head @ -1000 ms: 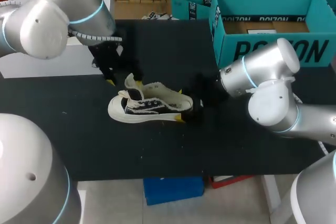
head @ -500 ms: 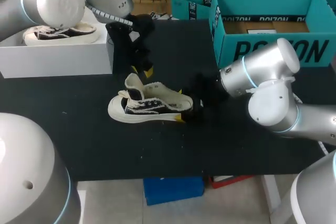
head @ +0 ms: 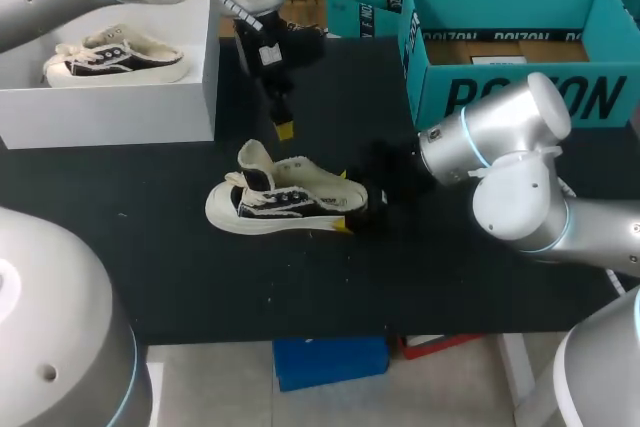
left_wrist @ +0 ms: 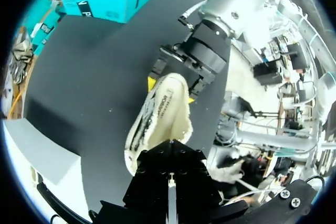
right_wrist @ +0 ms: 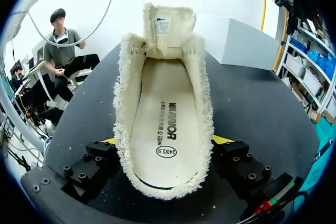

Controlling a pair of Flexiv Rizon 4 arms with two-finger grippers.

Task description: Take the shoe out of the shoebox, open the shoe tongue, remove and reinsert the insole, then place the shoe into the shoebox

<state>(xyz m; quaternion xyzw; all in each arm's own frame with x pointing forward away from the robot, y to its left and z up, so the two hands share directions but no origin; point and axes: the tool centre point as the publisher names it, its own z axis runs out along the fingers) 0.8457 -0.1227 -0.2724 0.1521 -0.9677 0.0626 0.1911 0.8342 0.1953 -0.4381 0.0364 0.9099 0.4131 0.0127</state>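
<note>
1. While our right gripper [head: 346,201] clamps the shoe [head: 275,202] at its heel from both sides, the shoe rests mid-table, with its tongue [head: 250,157] pulled back and its insole [right_wrist: 163,124] inside.
2. Our left gripper [head: 284,129] hangs just behind the toe, apart from it (closed).
3. Bare table [head: 150,257] runs to the near edge. The teal shoebox [head: 520,97] at far right and the white box [head: 110,112] at far left stand well apart.
</note>
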